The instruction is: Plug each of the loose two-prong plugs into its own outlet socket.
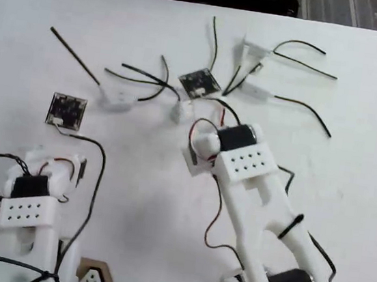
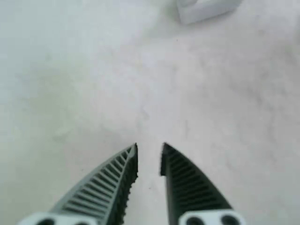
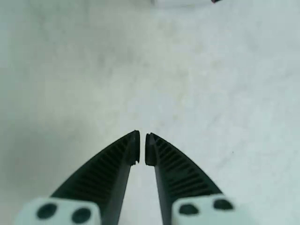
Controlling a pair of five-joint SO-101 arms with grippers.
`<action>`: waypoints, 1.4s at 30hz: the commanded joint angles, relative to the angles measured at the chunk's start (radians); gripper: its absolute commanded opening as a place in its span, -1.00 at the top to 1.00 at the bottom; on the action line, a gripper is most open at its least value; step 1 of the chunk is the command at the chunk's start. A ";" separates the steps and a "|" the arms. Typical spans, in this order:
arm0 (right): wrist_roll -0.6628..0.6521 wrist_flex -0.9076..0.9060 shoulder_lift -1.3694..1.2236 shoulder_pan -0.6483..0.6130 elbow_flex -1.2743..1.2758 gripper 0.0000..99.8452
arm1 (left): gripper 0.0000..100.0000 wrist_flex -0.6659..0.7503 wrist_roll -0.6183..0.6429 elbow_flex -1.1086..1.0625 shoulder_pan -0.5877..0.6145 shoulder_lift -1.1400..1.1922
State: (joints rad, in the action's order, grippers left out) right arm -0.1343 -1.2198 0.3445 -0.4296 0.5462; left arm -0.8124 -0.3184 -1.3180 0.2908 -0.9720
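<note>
A plug [image 1: 258, 91] lies loose. The left end effector [image 2: 149, 157] is slightly spread, the right end effector [image 3: 142, 147] pressed together. Next, grab it.

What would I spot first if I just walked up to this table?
Probably the tangle of thin black wires with small white plugs, scattered across the far half of the white table. Then the two robot arms: a stretched-out arm in the middle and a tucked-in arm at the near edge, left in the high view.
</note>
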 commanded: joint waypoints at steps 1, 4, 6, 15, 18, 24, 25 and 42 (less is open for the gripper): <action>0.008 0.071 0.159 0.038 0.124 0.97 | 0.97 0.031 -0.038 -0.005 -0.048 -0.025; 0.002 0.153 0.314 0.061 0.290 0.97 | 0.96 0.032 -0.043 -0.005 -0.059 -0.028; 0.002 0.209 0.418 0.077 0.402 0.97 | 0.96 0.032 -0.043 -0.008 -0.059 -0.053; -0.002 0.289 0.754 0.156 0.692 0.97 | 0.96 -0.021 -0.041 -0.143 -0.064 -0.364; -0.002 0.291 0.822 0.174 0.743 0.97 | 0.96 -0.095 -0.041 -0.172 -0.065 -0.490; -0.002 0.291 0.931 0.180 0.833 0.97 | 0.95 -0.184 -0.043 -0.250 -0.090 -0.713; -0.002 0.291 0.951 0.180 0.848 0.97 | 0.95 -0.210 -0.044 -0.262 -0.108 -0.748; 0.000 0.206 1.400 0.311 1.149 0.96 | 0.95 -0.308 -0.040 -0.376 -0.189 -0.845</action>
State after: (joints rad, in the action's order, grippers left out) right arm -0.1358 -0.9774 1.6701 -0.1534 1.6863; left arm -1.1162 -0.3521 -1.6970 0.1112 -1.8082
